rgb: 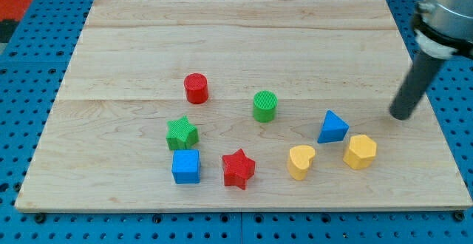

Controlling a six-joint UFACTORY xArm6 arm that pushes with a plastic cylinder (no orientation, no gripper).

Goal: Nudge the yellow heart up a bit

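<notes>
The yellow heart point(301, 161) lies on the wooden board point(244, 37) at the view's lower right of centre. My tip point(401, 116) rests on the board near its right edge, well to the right of the heart and above it. A yellow hexagon block point(360, 151) and a blue triangle point(332, 127) lie between the heart and my tip. The rod slants up to the view's top right.
A red star point(238, 168) and a blue cube point(186, 166) lie left of the heart. A green star point(182, 133) sits above the cube. A red cylinder point(196, 88) and a green cylinder point(264, 106) stand near the board's middle.
</notes>
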